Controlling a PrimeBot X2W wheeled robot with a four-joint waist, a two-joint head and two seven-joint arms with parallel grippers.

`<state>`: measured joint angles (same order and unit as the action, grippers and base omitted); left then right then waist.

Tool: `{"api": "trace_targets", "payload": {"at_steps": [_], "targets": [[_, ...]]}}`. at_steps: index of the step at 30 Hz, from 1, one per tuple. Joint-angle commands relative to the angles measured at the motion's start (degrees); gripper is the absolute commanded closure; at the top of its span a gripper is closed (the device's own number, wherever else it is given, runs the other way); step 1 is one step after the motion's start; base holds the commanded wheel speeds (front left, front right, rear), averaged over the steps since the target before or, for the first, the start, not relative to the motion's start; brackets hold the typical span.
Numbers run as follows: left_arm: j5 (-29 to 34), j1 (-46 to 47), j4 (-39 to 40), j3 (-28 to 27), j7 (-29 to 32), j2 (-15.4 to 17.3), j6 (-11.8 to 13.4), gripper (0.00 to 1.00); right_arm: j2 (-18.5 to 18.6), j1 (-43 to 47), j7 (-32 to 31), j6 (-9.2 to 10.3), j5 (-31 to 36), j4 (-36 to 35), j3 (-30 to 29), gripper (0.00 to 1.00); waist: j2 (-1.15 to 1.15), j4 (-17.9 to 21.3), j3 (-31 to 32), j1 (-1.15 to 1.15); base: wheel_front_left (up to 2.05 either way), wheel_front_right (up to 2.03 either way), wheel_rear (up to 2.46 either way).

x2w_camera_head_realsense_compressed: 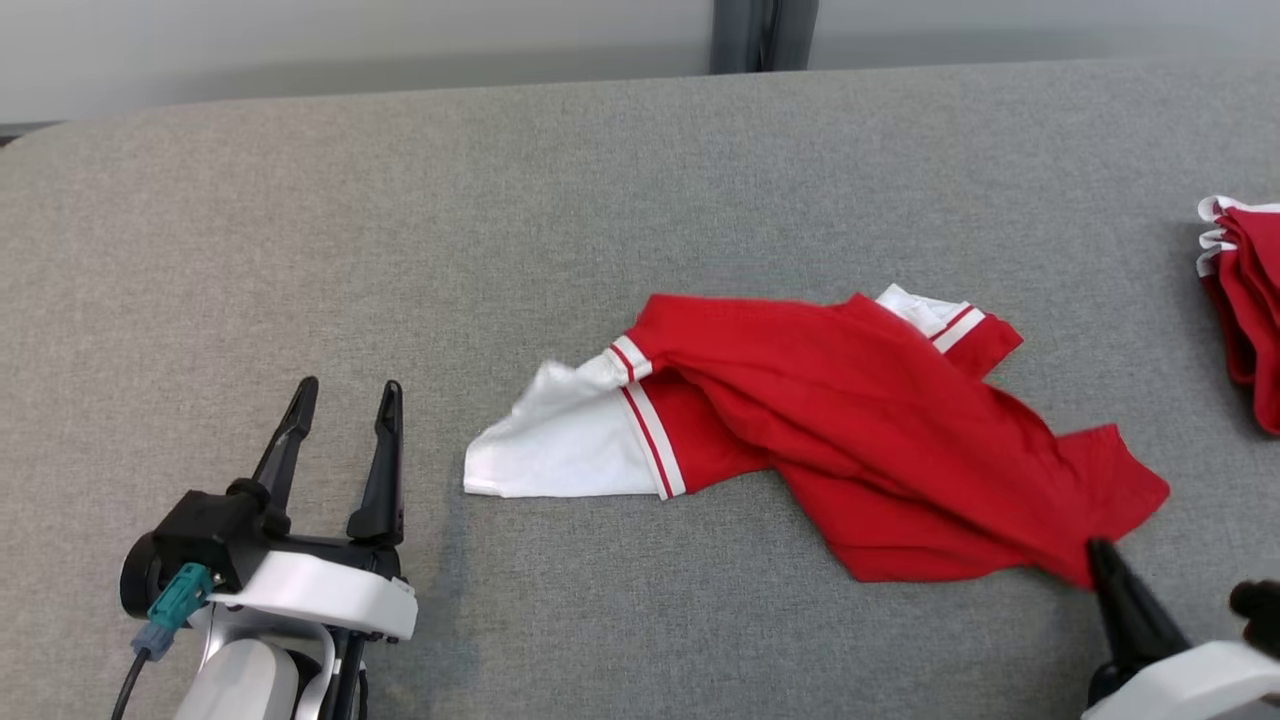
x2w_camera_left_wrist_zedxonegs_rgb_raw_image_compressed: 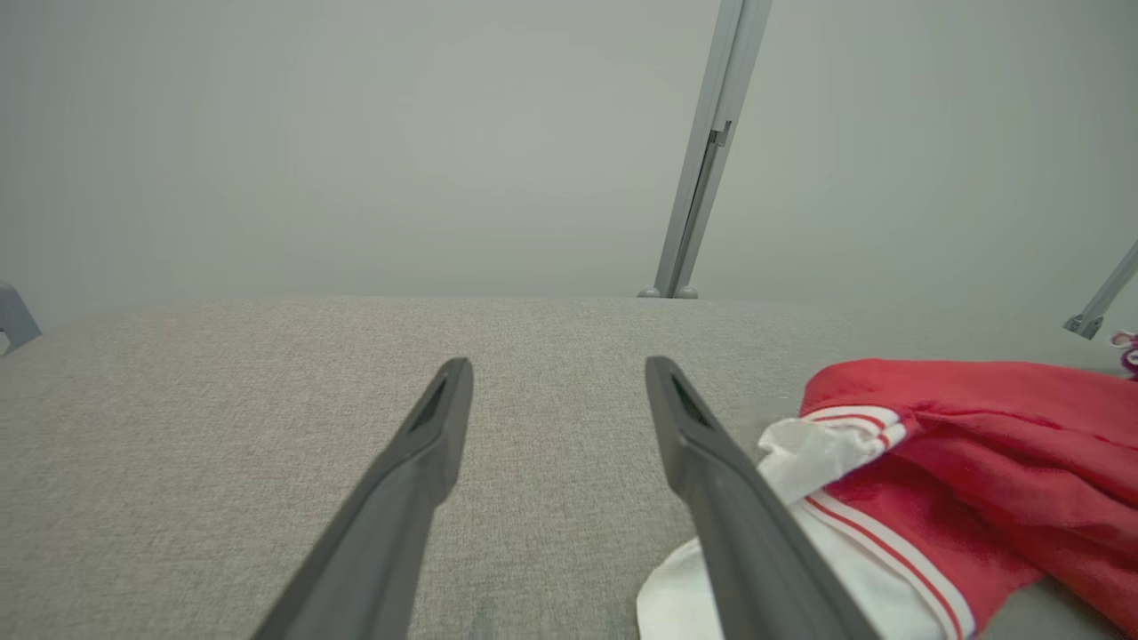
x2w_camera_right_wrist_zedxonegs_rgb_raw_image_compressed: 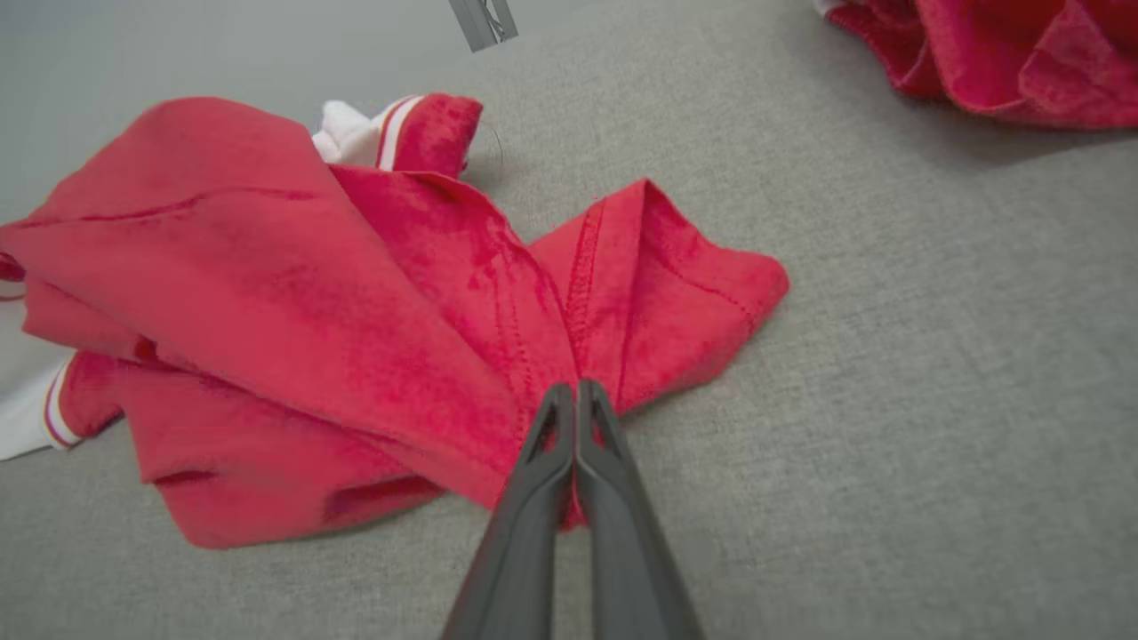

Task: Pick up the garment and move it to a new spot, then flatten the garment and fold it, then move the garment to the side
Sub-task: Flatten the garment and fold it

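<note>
My right jaws are pressed together on a pinch of red cloth, the hem corner at the 5 o'clock end of the garment [x2w_camera_right_wrist_zedxonegs_rgb_raw_image_compressed: 311, 293]. A sliver of red shows between the tips in the right wrist view. My left jaws are spread wide with nothing in them, over bare worktop [x2w_camera_head_realsense_compressed: 300, 200] at about 8 o'clock in the head view. They sit near the garment's white end at its 9 o'clock, not touching it.

The garment lies crumpled mid-worktop: red body, white panels, red-and-white striped trim, one striped cuff poking out at 1 o'clock. A separate red pile [x2w_camera_head_realsense_compressed: 1250, 300] sits at 3 o'clock, well apart.

I judge it a light, soft, limp knit, not fragile. It should drape and trail from a single corner, and a thin pinch may slip. The better hold, I'd say, is the stitched hem seam, plus the white end for my left jaws.
</note>
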<state>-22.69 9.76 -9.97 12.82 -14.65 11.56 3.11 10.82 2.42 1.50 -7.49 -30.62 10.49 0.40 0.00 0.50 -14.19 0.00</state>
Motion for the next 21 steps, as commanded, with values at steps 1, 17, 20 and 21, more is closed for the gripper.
{"api": "trace_targets", "payload": {"at_steps": [1, 17, 20, 21], "targets": [[-0.2, -0.4, 0.3, -0.2, 0.2, 0.4, 0.4, 0.0, -0.3, 0.0, 1.2, -0.01, -1.3, 2.4, 0.5, 1.0, 0.0, -0.1, 0.6, 0.0, 0.0, 0.0, 0.0], [-1.0, -3.6, 1.6, -0.1, 1.3, 1.3, 1.6, 0.0, 1.6, -6.2, 11.3, -0.01, 1.7, 9.3, 3.1, 0.0, 0.0, 0.7, 3.2, 0.0, 0.0, 0.0, 0.0], [-1.1, -4.2, 1.6, 0.0, 1.3, 1.3, 1.8, 0.0, 0.2, -6.8, 12.2, -0.02, 6.0, 6.3, 0.4, 0.0, 0.0, 0.7, 4.0, 0.0, 0.0, 0.0, 0.0], [-1.2, -4.6, 1.7, 0.0, 1.3, 1.3, 1.9, 0.0, -0.2, -6.9, 12.3, -0.02, 7.3, 5.1, -0.3, 0.0, 0.0, 0.7, 4.3, 0.0, 0.0, 0.0, 0.0]]}}
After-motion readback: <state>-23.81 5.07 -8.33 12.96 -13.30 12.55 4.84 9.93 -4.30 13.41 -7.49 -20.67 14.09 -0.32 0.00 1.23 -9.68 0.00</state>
